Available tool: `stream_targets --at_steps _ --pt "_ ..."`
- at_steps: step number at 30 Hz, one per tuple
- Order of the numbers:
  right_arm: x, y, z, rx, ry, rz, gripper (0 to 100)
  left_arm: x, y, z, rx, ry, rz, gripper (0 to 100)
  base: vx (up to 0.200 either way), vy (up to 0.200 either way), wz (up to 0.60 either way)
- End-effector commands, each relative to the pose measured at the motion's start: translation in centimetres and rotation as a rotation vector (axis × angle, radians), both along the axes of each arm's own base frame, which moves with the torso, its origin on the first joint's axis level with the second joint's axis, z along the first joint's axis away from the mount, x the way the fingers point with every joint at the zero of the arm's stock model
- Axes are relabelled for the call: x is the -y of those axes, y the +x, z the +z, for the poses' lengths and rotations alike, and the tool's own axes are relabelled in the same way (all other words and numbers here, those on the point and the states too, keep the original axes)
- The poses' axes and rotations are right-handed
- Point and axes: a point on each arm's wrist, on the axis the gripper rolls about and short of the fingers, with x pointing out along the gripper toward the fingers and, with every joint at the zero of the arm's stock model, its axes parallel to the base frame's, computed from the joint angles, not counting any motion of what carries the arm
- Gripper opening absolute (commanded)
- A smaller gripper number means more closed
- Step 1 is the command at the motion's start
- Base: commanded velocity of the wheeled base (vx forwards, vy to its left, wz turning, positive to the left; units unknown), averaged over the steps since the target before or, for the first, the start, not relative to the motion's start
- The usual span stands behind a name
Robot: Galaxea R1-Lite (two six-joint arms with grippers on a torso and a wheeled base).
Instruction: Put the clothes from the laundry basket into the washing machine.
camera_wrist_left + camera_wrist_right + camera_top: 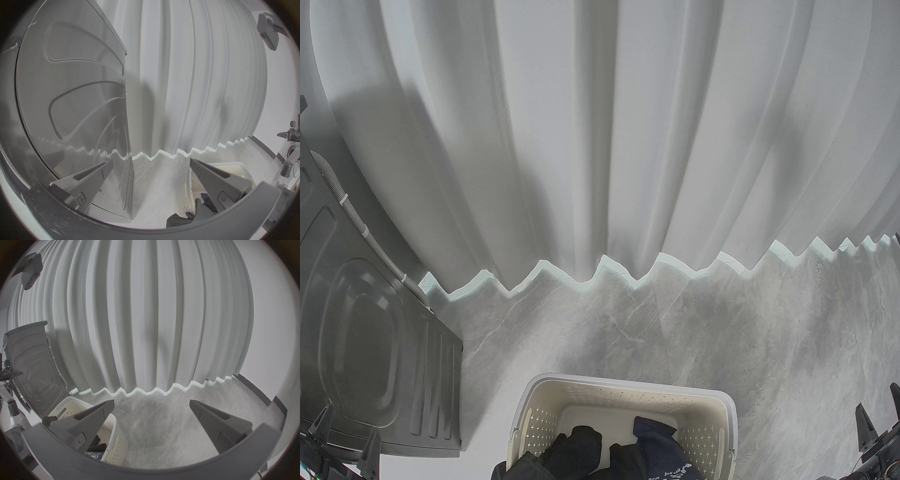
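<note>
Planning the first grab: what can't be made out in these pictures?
- Washing machine door: head view, faces away; a doorless grey side faces the camera.
- Clothes count: head view, cut by the bottom edge.
- Laundry basket inside: left wrist view, a left claw finger covers it.

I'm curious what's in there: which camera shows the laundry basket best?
The head view: it looks down into the laundry basket, with dark clothes inside. The wrist views show parts of it behind the left gripper and right gripper.
</note>
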Motion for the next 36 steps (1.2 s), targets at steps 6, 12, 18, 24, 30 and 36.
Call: stream_targets --at_steps 6,12,18,24,30,36 --pt "0.00 0.04 -0.51 -0.005 0.000 0.002 100 0.00 0.06 -0.47 -0.009 0.000 0.000 100 0.000 0.000 0.00" --pt "0.00 0.04 -0.51 -0.005 0.001 0.002 100 0.00 0.05 -0.43 -0.008 0.001 -0.001 100 -0.133 0.000 0.00" --pt "0.00 0.03 -0.52 -0.004 0.001 0.002 100 0.00 0.06 -0.47 -0.009 0.003 0.000 100 -0.200 0.000 0.00" --pt "0.00 0.04 -0.50 -0.004 0.001 0.000 100 -0.01 0.05 -0.43 -0.008 -0.002 0.005 100 -0.200 0.000 0.00" --pt "0.00 0.03 -0.52 -0.004 0.001 0.002 100 -0.01 0.06 -0.47 -0.009 -0.003 0.005 100 -0.200 0.000 0.00" --pt "0.00 0.03 -0.52 -0.004 0.001 0.002 100 -0.01 0.06 -0.47 -0.009 -0.003 0.003 100 -0.200 0.000 0.00"
